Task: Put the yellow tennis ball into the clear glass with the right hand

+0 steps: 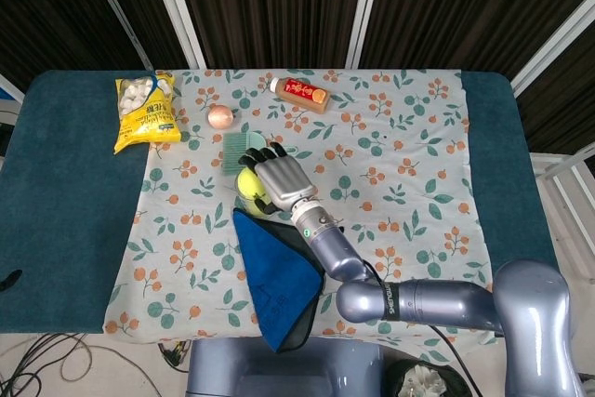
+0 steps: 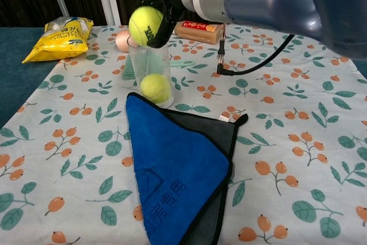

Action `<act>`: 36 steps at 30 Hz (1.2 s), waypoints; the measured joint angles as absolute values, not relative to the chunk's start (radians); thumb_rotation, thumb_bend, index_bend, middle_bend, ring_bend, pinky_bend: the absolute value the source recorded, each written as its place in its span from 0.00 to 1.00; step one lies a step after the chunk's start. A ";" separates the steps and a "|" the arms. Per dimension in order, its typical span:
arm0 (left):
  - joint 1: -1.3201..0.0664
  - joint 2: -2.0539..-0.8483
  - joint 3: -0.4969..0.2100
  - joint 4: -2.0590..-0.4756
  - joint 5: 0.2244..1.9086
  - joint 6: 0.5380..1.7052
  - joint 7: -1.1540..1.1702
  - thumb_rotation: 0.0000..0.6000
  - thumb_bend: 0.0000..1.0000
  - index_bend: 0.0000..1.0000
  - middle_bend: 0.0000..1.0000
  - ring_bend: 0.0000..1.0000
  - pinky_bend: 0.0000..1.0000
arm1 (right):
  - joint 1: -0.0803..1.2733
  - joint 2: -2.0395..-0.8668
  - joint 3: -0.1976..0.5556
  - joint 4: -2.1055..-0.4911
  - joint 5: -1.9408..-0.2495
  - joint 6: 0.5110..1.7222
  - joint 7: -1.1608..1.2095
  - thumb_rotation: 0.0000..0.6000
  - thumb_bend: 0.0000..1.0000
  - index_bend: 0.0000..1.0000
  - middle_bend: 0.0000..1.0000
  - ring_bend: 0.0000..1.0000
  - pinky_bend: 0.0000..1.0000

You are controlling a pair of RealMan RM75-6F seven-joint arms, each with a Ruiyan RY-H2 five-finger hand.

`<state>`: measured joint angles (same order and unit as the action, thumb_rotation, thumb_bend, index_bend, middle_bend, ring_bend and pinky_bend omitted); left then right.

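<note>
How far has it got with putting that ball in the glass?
Nearly there. One tennis ball already sits at the bottom of the clear glass. The right hand holds the yellow tennis ball at the rim. Left: letting go and drawing back.

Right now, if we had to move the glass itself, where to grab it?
Grip the glass by its lower wall, from its right side. It stands upright; the right hand holds a ball at its rim, and the cloth lies in front.
</note>
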<state>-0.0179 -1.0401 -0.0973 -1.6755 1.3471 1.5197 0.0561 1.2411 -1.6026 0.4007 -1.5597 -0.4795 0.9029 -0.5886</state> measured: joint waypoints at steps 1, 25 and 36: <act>-0.018 -1.040 -0.098 -1.675 1.346 1.520 0.056 1.00 0.00 0.16 0.00 0.00 0.05 | 1.244 -1.600 0.401 -1.562 -0.469 0.901 -0.591 1.00 0.37 0.11 0.07 0.08 0.00; -0.024 -1.056 -0.096 -1.676 1.346 1.520 0.111 1.00 0.00 0.14 0.00 0.00 0.05 | 0.985 -1.213 0.306 -1.902 -0.794 1.121 -0.501 1.00 0.34 0.08 0.06 0.08 0.00; -0.033 -1.093 -0.076 -1.677 1.389 1.525 0.178 1.00 0.00 0.14 0.00 0.00 0.03 | 0.558 -1.055 0.010 -1.991 -1.378 1.465 -0.320 1.00 0.34 0.08 0.06 0.08 0.00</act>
